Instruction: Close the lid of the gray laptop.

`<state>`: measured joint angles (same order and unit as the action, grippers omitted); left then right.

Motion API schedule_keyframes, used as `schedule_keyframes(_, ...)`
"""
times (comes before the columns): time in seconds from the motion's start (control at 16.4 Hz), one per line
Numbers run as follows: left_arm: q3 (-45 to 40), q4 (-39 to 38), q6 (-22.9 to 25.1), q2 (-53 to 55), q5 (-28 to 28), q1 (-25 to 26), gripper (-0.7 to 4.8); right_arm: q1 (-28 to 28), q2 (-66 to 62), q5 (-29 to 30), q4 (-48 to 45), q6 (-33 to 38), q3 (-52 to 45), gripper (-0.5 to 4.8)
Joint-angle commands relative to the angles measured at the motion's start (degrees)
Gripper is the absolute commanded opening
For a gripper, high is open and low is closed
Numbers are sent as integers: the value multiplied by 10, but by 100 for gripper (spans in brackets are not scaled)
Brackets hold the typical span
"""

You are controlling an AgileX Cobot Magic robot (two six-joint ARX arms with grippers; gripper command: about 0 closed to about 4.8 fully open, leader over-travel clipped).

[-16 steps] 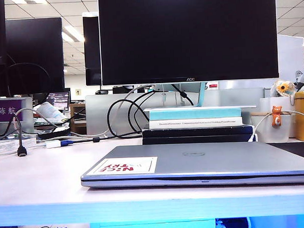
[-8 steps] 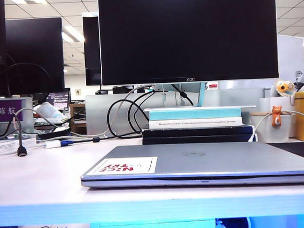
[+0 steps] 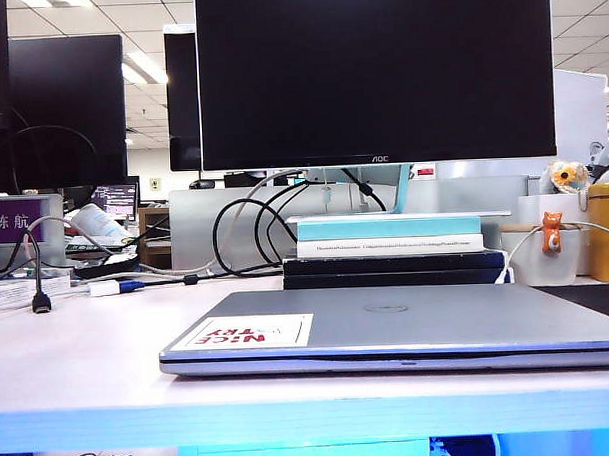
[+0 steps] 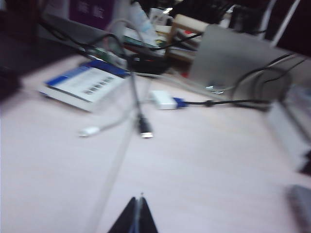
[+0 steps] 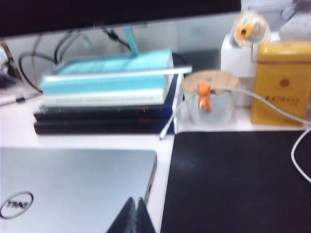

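The slim silver-gray laptop (image 3: 398, 330) lies flat at the front of the pale desk (image 3: 89, 366), its matte metal lid (image 3: 418, 316) fully down and showing a round logo and a white, red-lettered sticker (image 3: 253, 332). The left gripper (image 4: 137, 213) hovers over bare desk near loose cables, its dark pointed fingertips pressed together on nothing. The right gripper (image 5: 134, 213), likewise pinched to a point, hangs above the lid's corner beside a black textured mat (image 5: 233, 179).

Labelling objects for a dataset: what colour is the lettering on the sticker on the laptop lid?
Red lettering on a white sticker, stuck on the silver-gray lid; the exterior view shows it best.
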<state>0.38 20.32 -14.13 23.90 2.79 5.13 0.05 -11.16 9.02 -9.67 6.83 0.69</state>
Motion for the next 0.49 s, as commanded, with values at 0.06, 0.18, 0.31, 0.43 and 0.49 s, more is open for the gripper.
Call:
schedule_keyframes(0.06, 8, 1, 25, -38, 42, -68, -5, 0, 0, 13, -6, 7, 14, -1)
schedule_keyframes(0.18, 27, -63, 111, -47, 10, -137, -6, 0, 1, 16, -5, 7, 26, -1)
schedule_keyframes(0.31, 31, -89, 137, -46, -96, -207, -5, 0, 1, 16, -7, 7, 44, -1)
schedule_keyframes(0.43, 31, -96, 160, -46, -117, -239, -6, 0, 1, 16, -9, 7, 56, -1)
schedule_keyframes(0.49, 30, -87, 156, -46, -103, -237, -6, 1, 1, 27, -5, 7, 58, -1)
